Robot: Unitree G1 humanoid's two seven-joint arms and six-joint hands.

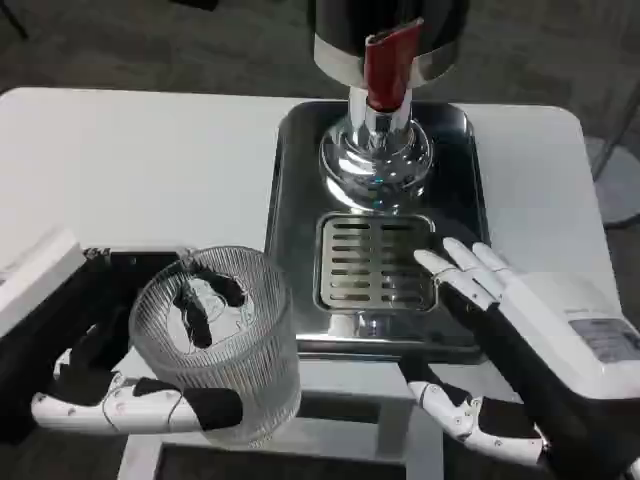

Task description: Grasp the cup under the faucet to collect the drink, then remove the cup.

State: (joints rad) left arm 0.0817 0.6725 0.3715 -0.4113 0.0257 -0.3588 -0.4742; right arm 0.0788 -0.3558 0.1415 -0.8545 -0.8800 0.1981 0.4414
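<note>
A clear ribbed cup (222, 340) stands low at the left, in front of the dispenser's steel base, held by my left hand (140, 400): dark fingers show through the glass and one white finger wraps its near side. The cup looks empty. The chrome faucet (376, 150) with its red lever (386, 65) rises at the top centre, above the slotted drip grate (375, 262). My right hand (490, 330) lies open at the right, fingertips hanging above the grate's right edge, holding nothing.
The dispenser's shiny steel tray (290, 190) takes up the table's middle. The white table (130, 170) spreads out to the left and far right. My left hand's white-and-black wrist casing (40, 270) sits at the left. A table gap shows at the bottom.
</note>
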